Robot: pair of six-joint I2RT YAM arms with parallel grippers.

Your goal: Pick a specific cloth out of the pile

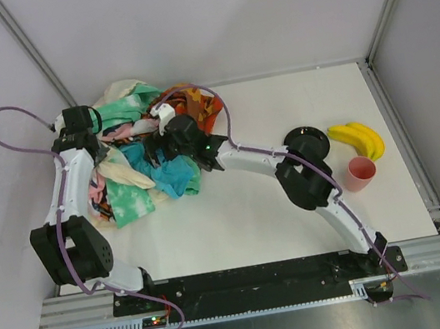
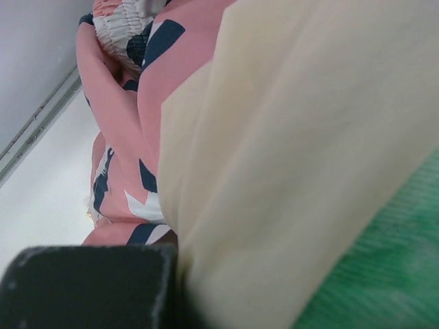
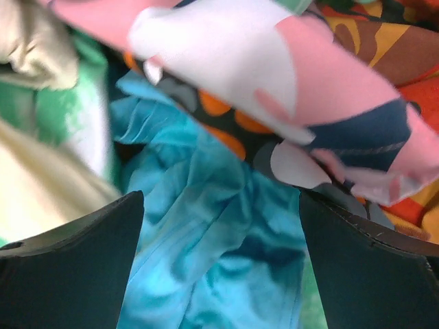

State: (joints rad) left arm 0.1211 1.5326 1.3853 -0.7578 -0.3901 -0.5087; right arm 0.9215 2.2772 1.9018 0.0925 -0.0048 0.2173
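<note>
**Q:** Status of cloth?

**A:** Cloth (image 3: 206, 226) is at near-right edge of pile (image 1: 131, 112), partly under pink fabric (image 3: 329, 89). Not gripped yet.

**Q:** Fingers?

**A:** R gripper (image 3: 219, 205): fingers wide, straddling cloth. L gripper (image 1: 95, 136): fingers closed, at pile's left side. Can't tell if they hold fabric.

**Q:** Remaining?

**A:** Est.: close R fingers, lift, pull clear. Early stage.

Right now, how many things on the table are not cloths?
3, all right of the pile: the black plate nearest it, the banana bunch by the right edge, the pink cup just in front of the bananas. The pile may hide more.
</note>
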